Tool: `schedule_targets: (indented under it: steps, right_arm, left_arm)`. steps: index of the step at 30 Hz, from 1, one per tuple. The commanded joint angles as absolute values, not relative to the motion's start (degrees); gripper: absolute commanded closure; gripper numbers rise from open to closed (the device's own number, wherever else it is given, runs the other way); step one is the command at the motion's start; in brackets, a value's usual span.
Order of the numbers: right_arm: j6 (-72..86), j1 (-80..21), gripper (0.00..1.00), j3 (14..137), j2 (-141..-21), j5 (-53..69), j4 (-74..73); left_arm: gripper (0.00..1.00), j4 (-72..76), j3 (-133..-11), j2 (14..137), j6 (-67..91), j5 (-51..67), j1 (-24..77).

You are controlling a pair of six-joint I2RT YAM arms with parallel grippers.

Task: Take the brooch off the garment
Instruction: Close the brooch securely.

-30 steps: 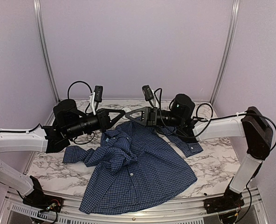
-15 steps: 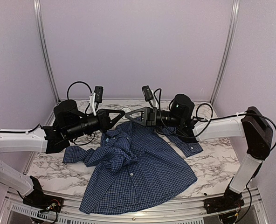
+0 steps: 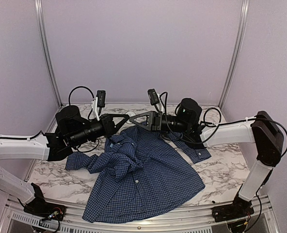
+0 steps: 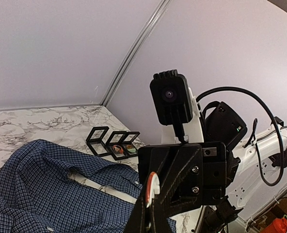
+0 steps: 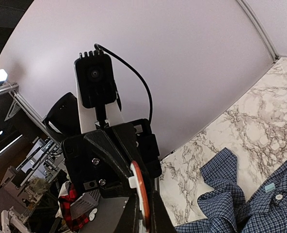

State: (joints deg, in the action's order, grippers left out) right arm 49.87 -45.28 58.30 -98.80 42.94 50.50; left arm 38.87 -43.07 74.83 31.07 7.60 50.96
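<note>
The marble tabletop (image 3: 51,170) carries the garment (image 3: 143,170), a blue checked shirt lying crumpled across the centre of the overhead view. Above its collar, at upper centre, the left tool (image 3: 126,117) and right tool (image 3: 134,119) meet tip to tip, both closed. There sits the brooch (image 4: 152,183), a small white disc rimmed in orange, clear of the cloth. I cannot tell which tool bears it. If one lets go before the other's pinch is sure, it probably drops into the folds.
</note>
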Motion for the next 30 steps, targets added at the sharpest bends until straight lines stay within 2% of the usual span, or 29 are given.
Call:
schedule_targets:
  steps: [1, 10, 17, 30]
  right_arm:
    - [50.97, -45.61, 0.95, 60.31, -98.79, 39.22, 50.41]
    - [50.54, -45.61, 0.93, 60.23, -98.19, 38.94, 50.56]
    - [49.65, -45.69, 0.85, 60.19, -97.61, 39.5, 49.96]
    - [45.7, -45.75, 0.44, 59.57, -94.34, 38.83, 45.2]
  left_arm:
    - [1.0, 41.57, -42.14, 73.06, 31.71, 8.74, 52.17]
    - [1.0, 42.01, -42.05, 73.33, 31.93, 8.36, 52.16]
    - [1.0, 41.4, -42.09, 73.39, 31.08, 7.92, 52.2]
    - [1.0, 42.69, -42.71, 74.61, 30.37, 8.35, 51.79]
